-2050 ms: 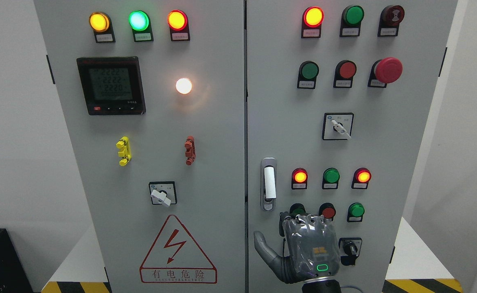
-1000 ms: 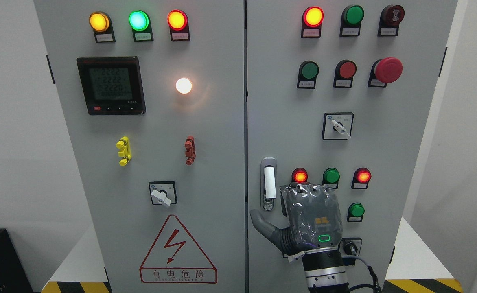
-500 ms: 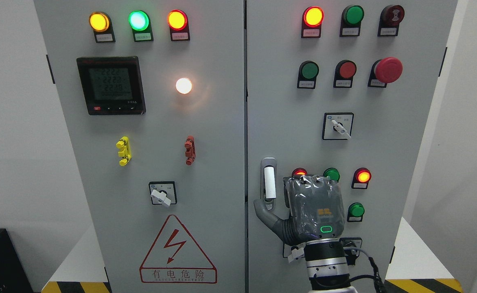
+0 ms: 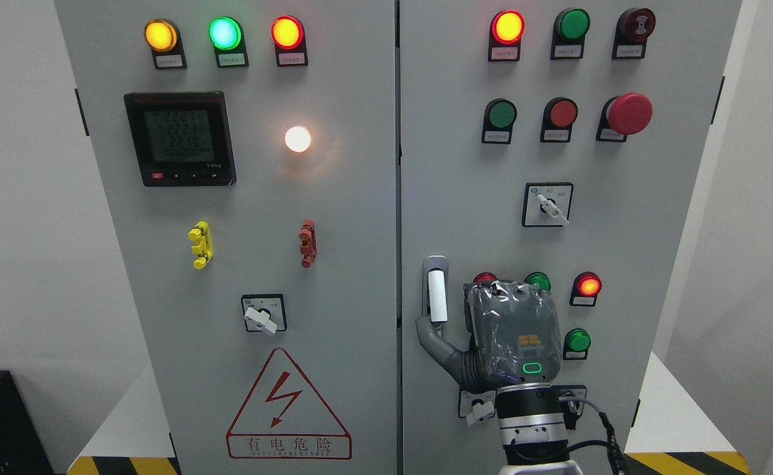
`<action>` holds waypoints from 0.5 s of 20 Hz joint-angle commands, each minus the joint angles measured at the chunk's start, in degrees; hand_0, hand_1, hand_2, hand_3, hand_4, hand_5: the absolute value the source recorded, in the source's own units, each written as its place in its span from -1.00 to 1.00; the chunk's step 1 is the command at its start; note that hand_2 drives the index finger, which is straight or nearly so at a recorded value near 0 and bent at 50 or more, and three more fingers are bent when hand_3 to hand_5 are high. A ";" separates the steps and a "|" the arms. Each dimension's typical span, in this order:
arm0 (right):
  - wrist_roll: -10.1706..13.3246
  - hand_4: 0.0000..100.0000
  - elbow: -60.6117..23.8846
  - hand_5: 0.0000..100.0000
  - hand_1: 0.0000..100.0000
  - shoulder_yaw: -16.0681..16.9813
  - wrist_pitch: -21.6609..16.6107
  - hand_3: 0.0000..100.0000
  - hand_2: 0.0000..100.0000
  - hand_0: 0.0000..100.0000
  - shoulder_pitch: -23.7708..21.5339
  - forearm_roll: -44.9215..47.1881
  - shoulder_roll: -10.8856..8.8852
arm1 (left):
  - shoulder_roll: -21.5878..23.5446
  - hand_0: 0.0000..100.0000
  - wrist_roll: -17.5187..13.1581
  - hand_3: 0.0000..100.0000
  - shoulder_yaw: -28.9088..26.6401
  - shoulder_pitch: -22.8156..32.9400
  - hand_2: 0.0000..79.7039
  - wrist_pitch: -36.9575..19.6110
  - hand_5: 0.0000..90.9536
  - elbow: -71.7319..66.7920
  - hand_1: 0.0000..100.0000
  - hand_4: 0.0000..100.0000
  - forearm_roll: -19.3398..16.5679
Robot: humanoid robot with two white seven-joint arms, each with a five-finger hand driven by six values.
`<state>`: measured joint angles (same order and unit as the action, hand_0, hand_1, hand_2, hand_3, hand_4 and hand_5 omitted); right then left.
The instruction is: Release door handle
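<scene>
1. The cabinet door [image 4: 465, 165] looked like smooth, matt grey painted metal.
2. The door handle [image 4: 436, 290] had a shiny metallic frame around a matt white grip.
3. The right hand [image 4: 492, 336] wore a crinkled, glossy grey covering; its wrist looked like brushed metal.
4. The emergency stop button [image 4: 629, 113] looked like matt red plastic.
5. The meter [image 4: 180, 138] had a glossy black plastic bezel.

Right hand [image 4: 492, 336] raised beside door handle [image 4: 436, 293], thumb under it.
</scene>
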<state>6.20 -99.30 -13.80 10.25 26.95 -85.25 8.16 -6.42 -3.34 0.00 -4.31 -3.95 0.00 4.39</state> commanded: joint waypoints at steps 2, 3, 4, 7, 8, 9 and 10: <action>0.12 0.98 0.52 0.87 -0.32 0.80 0.03 1.00 0.82 -0.72 -0.06 0.26 0.02 | 0.00 -1.00 0.00 -0.81 1.23 0.00 -0.94 0.00 -1.00 1.14 -1.00 -0.98 0.00; 0.13 0.98 0.51 0.87 -0.31 0.80 0.03 1.00 0.82 -0.71 -0.06 0.26 0.02 | 0.00 -1.00 0.00 -0.81 1.23 0.00 -0.94 0.00 -1.00 1.14 -1.00 -0.98 0.00; 0.13 0.98 0.51 0.87 -0.30 0.97 0.03 1.00 0.82 -0.70 -0.06 0.26 0.02 | 0.00 -1.00 0.00 -0.81 1.23 0.00 -0.94 0.00 -1.00 1.14 -1.00 -0.98 0.00; 0.13 0.98 0.34 0.87 -0.30 1.06 0.03 1.00 0.82 -0.66 -0.06 0.26 0.02 | 0.00 -1.00 0.00 -0.81 1.23 0.00 -0.94 0.00 -1.00 1.14 -1.00 -0.98 0.00; 0.13 0.98 0.34 0.87 -0.31 1.06 0.03 1.00 0.82 -0.64 -0.06 0.26 0.02 | 0.00 -1.00 0.00 -0.81 1.23 0.00 -0.94 0.00 -1.00 1.14 -1.00 -0.98 0.00; 0.13 0.98 0.34 0.87 -0.31 1.06 0.03 1.00 0.82 -0.63 -0.06 0.26 0.02 | 0.00 -1.00 0.00 -0.81 1.23 0.00 -0.94 0.00 -1.00 1.14 -1.00 -0.98 0.00; 0.13 0.98 0.34 0.87 -0.32 1.06 0.03 1.00 0.82 -0.61 -0.06 0.26 0.02 | 0.00 -1.00 0.00 -0.81 1.23 0.00 -0.95 0.00 -1.00 1.14 -1.00 -0.98 0.00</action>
<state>6.29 -99.05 -13.22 10.25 26.93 -85.03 8.17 -6.41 -3.34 0.00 -4.31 -3.95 0.00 4.39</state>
